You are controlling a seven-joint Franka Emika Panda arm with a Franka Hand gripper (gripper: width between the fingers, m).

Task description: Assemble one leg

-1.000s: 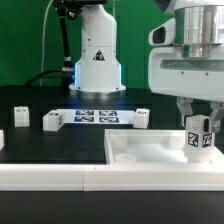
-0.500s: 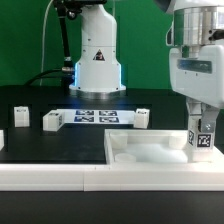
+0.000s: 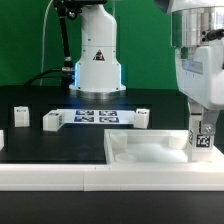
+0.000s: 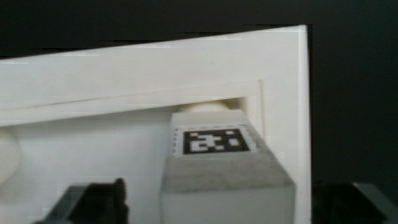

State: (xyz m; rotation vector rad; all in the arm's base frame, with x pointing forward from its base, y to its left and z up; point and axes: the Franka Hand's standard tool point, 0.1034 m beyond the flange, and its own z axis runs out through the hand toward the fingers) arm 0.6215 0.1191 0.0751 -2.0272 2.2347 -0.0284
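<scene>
Across the exterior view, left to right: three spare blocks, the marker board and a fourth spare block lie unmoved on the black table. At lower right, the gripper is open around the leg upright over the white panel, wider than a second ago.
</scene>
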